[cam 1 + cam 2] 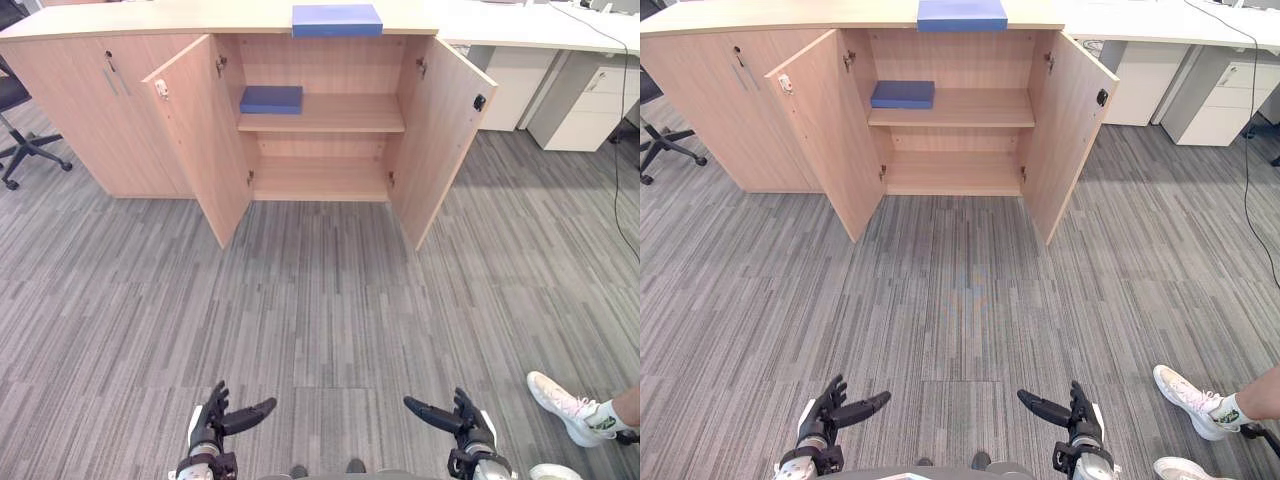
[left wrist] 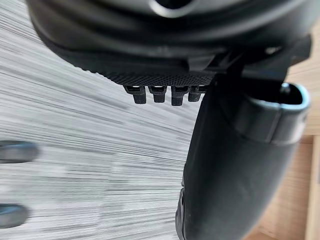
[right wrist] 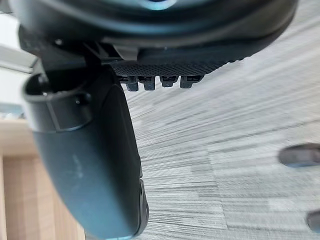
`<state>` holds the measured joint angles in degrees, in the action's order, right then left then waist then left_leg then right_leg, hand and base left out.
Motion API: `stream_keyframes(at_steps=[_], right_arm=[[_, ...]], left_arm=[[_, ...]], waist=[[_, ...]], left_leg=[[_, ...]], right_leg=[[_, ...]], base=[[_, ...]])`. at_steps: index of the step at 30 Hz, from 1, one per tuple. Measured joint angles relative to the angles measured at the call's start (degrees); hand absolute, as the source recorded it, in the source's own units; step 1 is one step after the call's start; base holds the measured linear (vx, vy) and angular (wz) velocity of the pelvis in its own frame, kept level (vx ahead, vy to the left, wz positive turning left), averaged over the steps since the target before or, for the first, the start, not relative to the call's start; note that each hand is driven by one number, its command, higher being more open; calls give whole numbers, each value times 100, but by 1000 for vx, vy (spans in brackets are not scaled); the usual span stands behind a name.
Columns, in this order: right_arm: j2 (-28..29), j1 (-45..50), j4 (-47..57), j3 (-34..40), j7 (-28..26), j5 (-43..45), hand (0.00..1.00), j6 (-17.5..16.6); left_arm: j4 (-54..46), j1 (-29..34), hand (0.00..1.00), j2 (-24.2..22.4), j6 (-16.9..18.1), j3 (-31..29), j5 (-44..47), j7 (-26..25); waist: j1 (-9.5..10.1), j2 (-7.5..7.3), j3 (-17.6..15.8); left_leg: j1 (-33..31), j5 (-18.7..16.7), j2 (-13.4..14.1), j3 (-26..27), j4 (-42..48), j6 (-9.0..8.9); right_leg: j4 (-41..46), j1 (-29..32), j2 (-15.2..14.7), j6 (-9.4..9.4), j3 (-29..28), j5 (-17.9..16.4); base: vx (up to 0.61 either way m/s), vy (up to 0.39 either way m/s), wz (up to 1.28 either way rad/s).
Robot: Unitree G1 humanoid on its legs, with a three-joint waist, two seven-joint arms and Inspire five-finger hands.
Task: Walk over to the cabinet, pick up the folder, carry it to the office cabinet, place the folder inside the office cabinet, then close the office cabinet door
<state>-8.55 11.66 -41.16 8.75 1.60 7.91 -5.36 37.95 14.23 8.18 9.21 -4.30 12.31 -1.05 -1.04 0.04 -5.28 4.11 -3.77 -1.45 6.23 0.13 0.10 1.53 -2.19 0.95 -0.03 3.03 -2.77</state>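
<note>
A blue folder [image 1: 337,20] lies on top of the wooden cabinet [image 1: 330,185], far ahead across the carpet. The cabinet's two doors, left [image 1: 200,140] and right [image 1: 440,130], stand wide open. A second blue folder [image 1: 271,99] lies flat at the left end of the upper shelf inside. My left hand [image 1: 212,425] and right hand [image 1: 465,425] hang low near me, both open and holding nothing, thumbs pointing inward. The wrist views show the left hand's thumb [image 2: 235,165] and the right hand's thumb [image 3: 90,165] over bare carpet.
A closed section of the cabinet [image 1: 90,110] continues to the left, with an office chair [image 1: 15,135] beside it. White desks and drawer units [image 1: 580,100] stand at the right. A person's white shoe [image 1: 565,405] is near my right hand.
</note>
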Motion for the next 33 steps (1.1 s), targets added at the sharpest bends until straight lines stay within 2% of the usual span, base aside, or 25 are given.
stream_keyframes(at_steps=[10,15,17,20,21,22,23,24,25,26,28,29,30,31,32,33], right_arm=[[-295,-64,178,-19,-122,-377,100,0],[-353,-206,237,-13,-106,-354,100,3],[-351,-245,237,-12,-100,-324,100,3],[-343,-397,232,0,-50,-53,100,5],[-298,-455,234,14,-13,44,100,7],[-266,-458,236,22,-12,132,100,6],[-218,-500,241,46,-3,216,100,6],[-183,-480,253,45,10,235,100,6],[-149,-426,261,45,9,293,100,6],[-140,-381,260,45,14,369,100,9],[-154,-435,260,44,23,388,100,9],[-190,-487,262,44,29,428,100,6],[-244,-503,262,40,32,444,100,7],[-248,-499,264,39,34,445,100,7],[-252,-430,296,32,32,443,100,5],[-274,-410,296,40,40,442,100,5]], left_arm=[[-176,163,100,35,-8,-207,3,17],[-481,332,100,-39,-7,-208,19,9],[-587,340,100,-69,-8,-208,20,-2],[-851,345,100,-103,-13,-207,124,-9],[-928,304,100,-98,-14,-209,127,-19],[-939,289,100,-95,-14,-209,127,-32],[-941,253,100,-93,-18,-201,128,-41],[-962,189,100,-79,-18,-178,127,-40],[-996,156,100,-34,-20,-146,129,-53],[-1022,150,100,11,-16,-104,129,-74],[-1015,47,100,50,-16,-83,129,-113],[-996,-116,100,50,-16,-80,134,-139],[-991,-257,100,25,-13,-75,146,-143],[-992,-298,100,30,-7,-75,163,-146],[-977,-305,100,48,-3,-76,219,-152],[-899,-287,100,17,6,-82,226,-151]], waist=[[-19,64,-206],[-4,170,-287],[15,209,-310],[26,262,-387],[22,250,-476],[24,249,-493],[22,258,-526],[-21,249,-610],[-39,221,-659],[-55,241,-671],[-151,272,-765],[-211,372,-870],[-224,476,-931],[-224,476,-939],[-233,419,-941],[-281,427,-932]], left_leg=[[25,-104,0,102,61,-79],[-355,-428,61,261,566,24],[-537,-605,94,330,798,58],[-819,-858,119,413,1205,158],[-779,-1063,109,465,1371,224],[-746,-1137,101,476,1422,253],[-644,-1230,78,461,1441,275],[-428,-1317,29,386,1408,370],[-228,-1393,-10,341,1370,395],[-57,-1497,-14,261,1348,397],[178,-1517,45,110,1176,393],[333,-1515,176,-46,994,386],[486,-1510,346,-143,809,299],[556,-1513,398,-170,758,194],[794,-1598,441,-206,695,-43],[989,-1702,509,-238,704,-226]], right_leg=[[-76,-66,-8,2,-51,-1],[-44,145,17,16,-179,-10],[-2,267,29,89,-242,-78],[782,746,8,195,-281,-480],[1565,1021,-40,349,-231,-814],[1941,1152,-73,392,-163,-925],[2627,1386,-151,443,-8,-1024],[3611,1755,-291,467,245,-1138],[4001,1899,-407,397,408,-1302],[4030,2070,-500,325,603,-1469],[3736,2320,-536,241,853,-1493],[3353,2580,-491,189,1031,-1434],[2838,2842,-418,182,1158,-1152],[2496,2938,-375,197,1167,-876],[1914,2958,-381,55,1123,-1],[2073,2899,-405,-251,1145,498]], base=[[15,1,-3],[-1,2,-14],[49,41,-18],[83,43,-17],[109,61,-16],[109,66,-15],[153,62,4],[208,55,17],[310,52,28],[382,31,33],[412,-16,45],[483,-81,66],[495,-91,66],[551,-123,60],[628,-151,49],[762,-204,38]])
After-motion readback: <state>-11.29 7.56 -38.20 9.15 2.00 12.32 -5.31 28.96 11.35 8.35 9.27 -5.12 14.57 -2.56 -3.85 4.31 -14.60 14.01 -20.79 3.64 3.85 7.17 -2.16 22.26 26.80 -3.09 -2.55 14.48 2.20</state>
